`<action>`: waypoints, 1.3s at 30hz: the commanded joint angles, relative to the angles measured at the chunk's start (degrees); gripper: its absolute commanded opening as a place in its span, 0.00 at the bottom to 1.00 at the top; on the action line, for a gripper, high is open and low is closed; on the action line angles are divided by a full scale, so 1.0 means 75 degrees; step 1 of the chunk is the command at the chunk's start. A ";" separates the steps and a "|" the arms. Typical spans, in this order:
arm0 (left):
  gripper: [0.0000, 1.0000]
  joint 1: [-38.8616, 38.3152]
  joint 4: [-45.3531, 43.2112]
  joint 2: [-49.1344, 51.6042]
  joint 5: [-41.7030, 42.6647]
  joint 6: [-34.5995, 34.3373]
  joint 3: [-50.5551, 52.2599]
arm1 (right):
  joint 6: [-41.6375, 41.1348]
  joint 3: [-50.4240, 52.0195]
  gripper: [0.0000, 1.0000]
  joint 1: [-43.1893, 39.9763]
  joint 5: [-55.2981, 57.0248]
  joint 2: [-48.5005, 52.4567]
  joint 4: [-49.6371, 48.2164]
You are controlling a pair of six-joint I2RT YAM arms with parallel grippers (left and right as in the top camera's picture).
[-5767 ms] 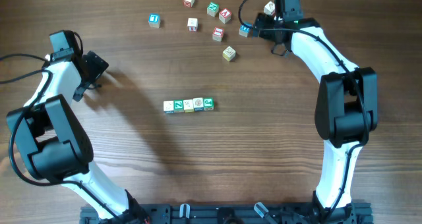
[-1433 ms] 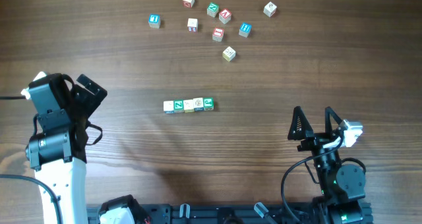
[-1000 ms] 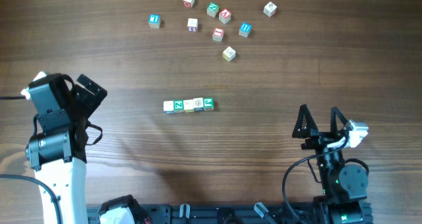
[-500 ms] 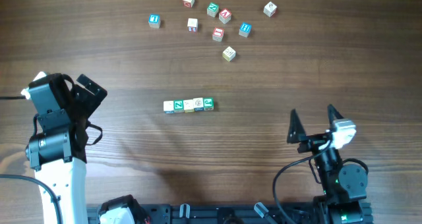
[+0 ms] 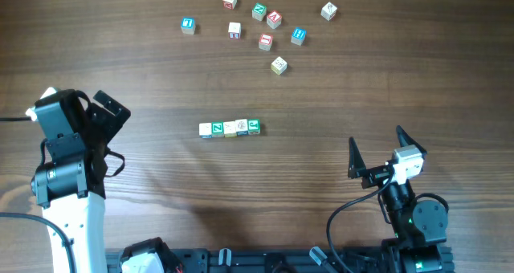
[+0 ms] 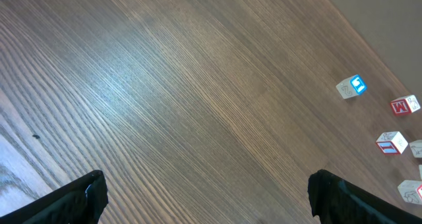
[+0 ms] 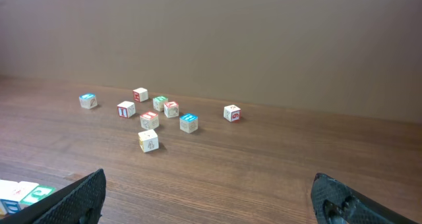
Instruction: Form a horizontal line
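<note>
The horizontal line (image 5: 230, 128) is a short straight row of tiny letter cubes touching side to side at the table's middle; its right end shows at the lower left of the right wrist view (image 7: 23, 194). My left gripper (image 5: 111, 112) is open and empty at the left, well apart from the row. My right gripper (image 5: 376, 150) is open and empty at the lower right, well right of the row. In both wrist views only bare wood lies between the fingertips of the left gripper (image 6: 208, 197) and the right gripper (image 7: 211, 201).
Several loose cubes lie scattered at the far side: a blue-faced one (image 5: 187, 25), a red one (image 5: 265, 41), a cream one (image 5: 279, 65), one at the far right (image 5: 328, 12). Some show in the left wrist view (image 6: 351, 87) and the right wrist view (image 7: 149, 140).
My right arm has left the far cubes and pulled back to the lower right, open; over the last second its gripper shifted slightly left. The row has not moved; the left arm has risen.
</note>
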State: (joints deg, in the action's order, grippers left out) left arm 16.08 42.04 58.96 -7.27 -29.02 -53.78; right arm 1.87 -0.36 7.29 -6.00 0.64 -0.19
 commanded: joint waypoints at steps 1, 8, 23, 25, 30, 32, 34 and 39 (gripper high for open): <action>1.00 -0.0026 -0.0020 -0.0009 -0.0041 0.0035 0.0064 | 0.0146 0.0006 1.00 -0.0026 -0.0128 0.0020 -0.0029; 1.00 -0.0038 -0.0023 -0.0026 -0.0035 0.0032 0.0085 | 0.0146 0.0006 1.00 -0.0026 -0.0128 0.0020 -0.0029; 1.00 -0.0312 0.0583 -0.2868 -0.0041 0.0035 0.1029 | 0.0146 0.0006 0.99 -0.0026 -0.0128 0.0020 -0.0029; 1.00 -0.0315 -0.0219 -0.3573 -0.0041 0.0035 0.2034 | 0.0146 0.0006 1.00 -0.0026 -0.0125 0.0020 -0.0029; 1.00 -0.0318 -0.2964 -0.5432 -0.0041 0.0035 0.4293 | 0.0146 0.0006 1.00 -0.0026 -0.0125 0.0020 -0.0029; 1.00 -0.0318 -0.2891 -0.6152 -0.0041 0.0035 0.4741 | 0.0146 0.0006 0.99 -0.0026 -0.0125 0.0020 -0.0029; 1.00 -0.0318 -0.2926 -0.6682 -0.0041 0.0035 0.4931 | 0.0143 0.0006 1.00 -0.0026 -0.0125 0.0020 -0.0029; 1.00 -0.0318 -0.5409 -0.7656 -0.0041 0.0035 0.5418 | 0.0143 0.0006 1.00 -0.0026 -0.0125 0.0020 -0.0029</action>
State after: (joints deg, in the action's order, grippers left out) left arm 13.96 8.32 3.73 -7.29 -29.04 -15.57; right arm 1.87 -0.36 7.29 -6.00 0.91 -0.19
